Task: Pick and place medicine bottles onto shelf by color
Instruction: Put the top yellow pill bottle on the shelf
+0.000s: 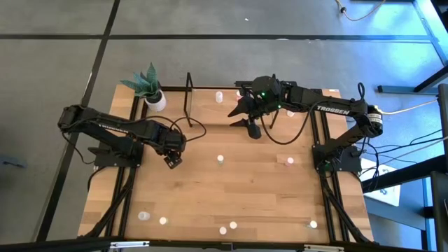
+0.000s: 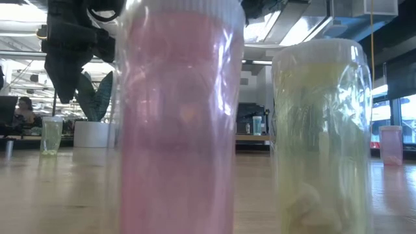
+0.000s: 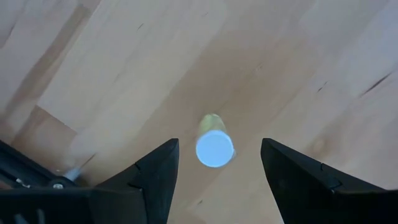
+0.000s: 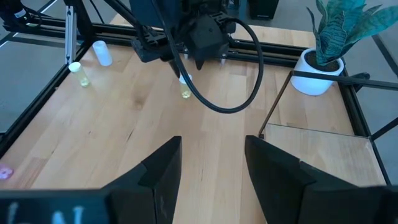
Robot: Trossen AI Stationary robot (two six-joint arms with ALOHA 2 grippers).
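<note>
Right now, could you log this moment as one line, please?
left gripper: open above yellowish bottle | right gripper: open, empty, near shelf

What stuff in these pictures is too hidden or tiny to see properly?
- Low view: the pink bottle and yellowish bottle stand against the lens, bottoms cut off, blocking most of the table.
- High view: the scattered bottles are too small for their colours to be sure.
- Left wrist view: the bottle under the left claw shows mostly its cap.
- Right wrist view: only part of the shelf shows.

We see a pink bottle beside a yellowish bottle, a white plant pot, and a pale wooden worktop.
</note>
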